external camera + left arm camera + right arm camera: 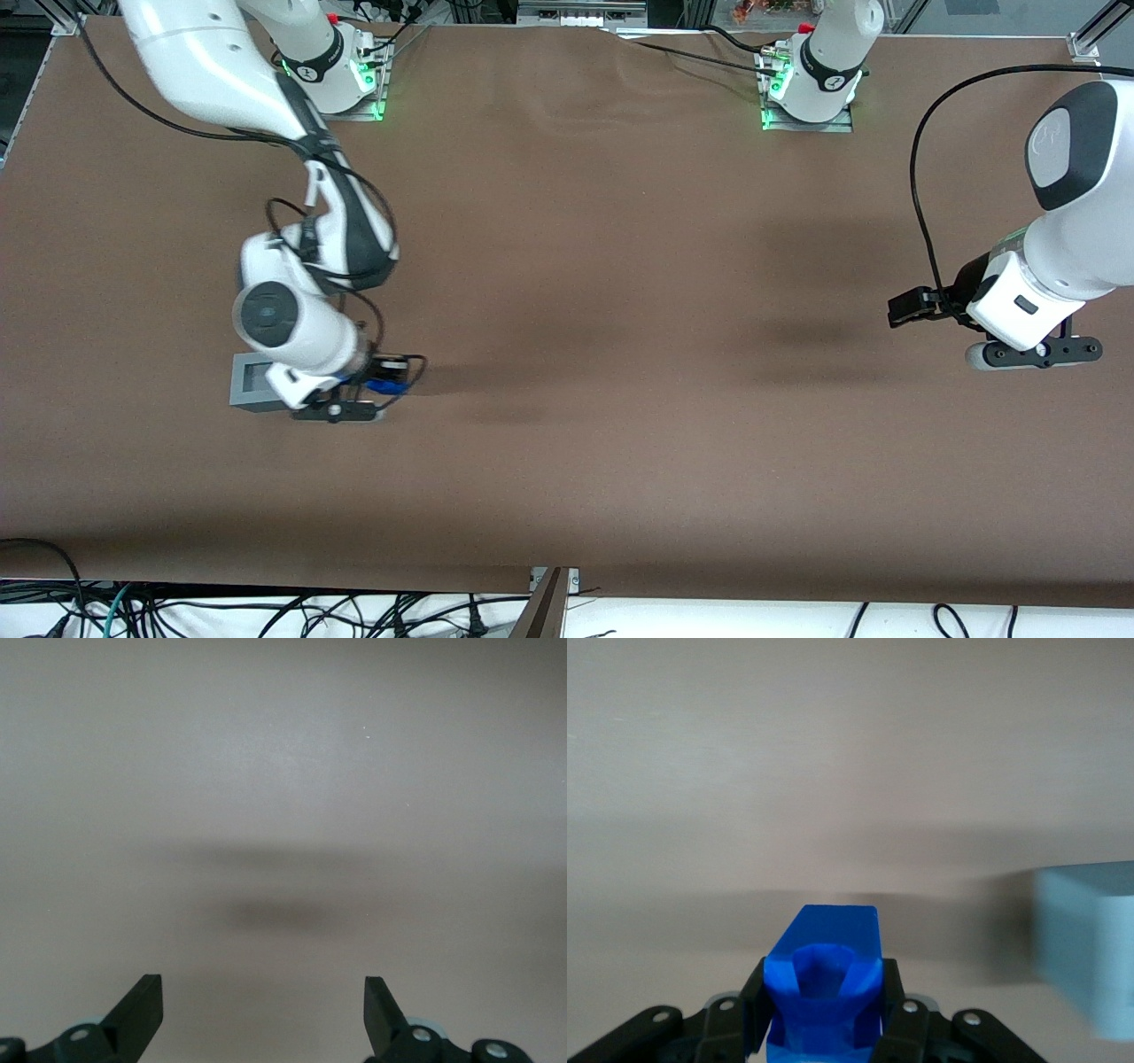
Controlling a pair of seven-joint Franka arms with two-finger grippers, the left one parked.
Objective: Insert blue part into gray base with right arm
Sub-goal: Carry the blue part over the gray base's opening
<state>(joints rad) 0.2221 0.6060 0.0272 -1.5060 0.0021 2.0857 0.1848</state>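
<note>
The gripper (824,1014) holds the blue part (824,979) tight between its fingers. The gray base (252,383) sits at the lower left of the front view, just beside it. Line up above the hole, then lower slowly.

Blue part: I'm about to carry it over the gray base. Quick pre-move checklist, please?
1. Gripper shut on the blue part: ok.
2. Part lifted off the table: ok.
3. Gray base upright, recess facing up: ok.
4. Part centered over the recess: not ok; the gripper sits beside the base, toward the parked arm's end.
5. Recess free of debris: cannot tell; the arm covers part of it.
</note>
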